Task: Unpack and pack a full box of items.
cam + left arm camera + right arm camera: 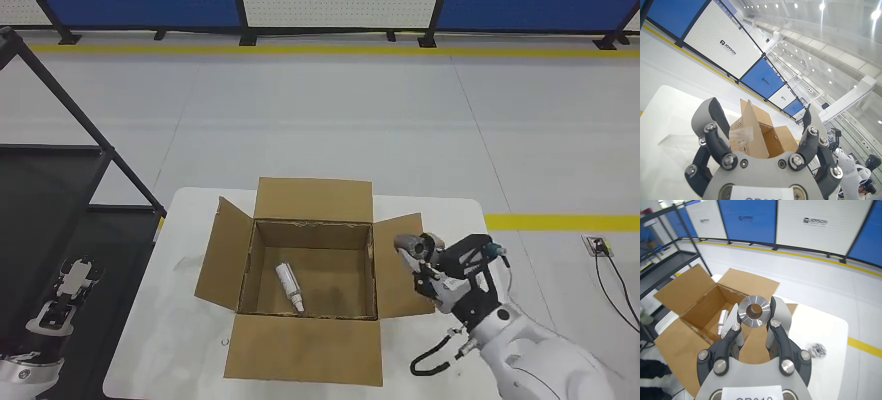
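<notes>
Top view, table [185, 300]: white with rounded corners; the box [312, 200] sits at its middle, with a strip of tabletop showing on each side.
Black rack [60, 200]: stands just beside the table's left edge.
Box: cardboard, opening upward, all four flaps folded outward; a band of table lies between the right flap and the table's right edge.
Right hand [754, 311]: above the box's right flap, just outside the opening, clamped on the metal ring [762, 308].
Left hand [761, 108]: off the table over the black rack, well apart from the box, fingers spread with nothing between them.
Tube [290, 285]: lies flat on the box floor, left of centre; its long axis runs back to front on a slight slant, narrow cap end toward the near wall, apart from the right wall.
Metal ring: gripped by its rim; its flat face and bore point back at the right wrist camera.
Round metal part [817, 349]: on the table beside the right flap, blurred.
</notes>
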Robot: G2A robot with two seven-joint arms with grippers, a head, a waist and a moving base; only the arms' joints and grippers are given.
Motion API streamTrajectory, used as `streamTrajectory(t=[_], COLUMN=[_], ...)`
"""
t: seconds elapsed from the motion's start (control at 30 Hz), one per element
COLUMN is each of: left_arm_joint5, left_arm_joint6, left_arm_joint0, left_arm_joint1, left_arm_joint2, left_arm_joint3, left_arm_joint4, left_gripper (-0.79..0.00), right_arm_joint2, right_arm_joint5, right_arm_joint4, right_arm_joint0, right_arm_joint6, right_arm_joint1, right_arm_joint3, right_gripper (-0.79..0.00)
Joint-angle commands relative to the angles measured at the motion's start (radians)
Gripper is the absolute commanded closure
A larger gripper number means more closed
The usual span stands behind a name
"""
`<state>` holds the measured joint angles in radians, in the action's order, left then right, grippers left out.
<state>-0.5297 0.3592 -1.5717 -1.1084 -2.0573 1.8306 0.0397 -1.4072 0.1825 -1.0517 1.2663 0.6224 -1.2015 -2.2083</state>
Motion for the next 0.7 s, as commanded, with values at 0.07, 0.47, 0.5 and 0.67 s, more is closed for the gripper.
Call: streamTrajectory(t=[0.07, 0.47, 0.5, 0.67], left_arm_joint5=[0.000, 0.000, 0.000, 0.000], left_arm_joint6=[0.000, 0.000, 0.000, 0.000], left_arm_joint0=[0.000, 0.000, 0.000, 0.000], left_arm_joint1=[0.000, 0.000, 0.000, 0.000], left_arm_joint2=[0.000, 0.000, 0.000, 0.000], left_arm_joint3=[0.000, 0.000, 0.000, 0.000], left_arm_joint4=[0.000, 0.000, 0.000, 0.000], left_gripper=[-0.785, -0.785, -0.785, -0.785], right_arm_joint2=[0.143, 0.608, 0.634, 0.736], right_arm_joint5=[0.036, -0.122, -0.128, -0.146], right_arm_joint4=[-0.048, -0.098, -0.082, 0.007], right_arm_joint0=[-0.114, -0.604, -0.634, -0.768], right_arm_joint6=[0.068, 0.251, 0.255, 0.256], right_arm_joint1=[-0.008, -0.125, -0.138, -0.205], right_arm_joint3=[0.044, 0.536, 0.587, 0.826], right_gripper=[0.000, 0.000, 0.000, 0.000])
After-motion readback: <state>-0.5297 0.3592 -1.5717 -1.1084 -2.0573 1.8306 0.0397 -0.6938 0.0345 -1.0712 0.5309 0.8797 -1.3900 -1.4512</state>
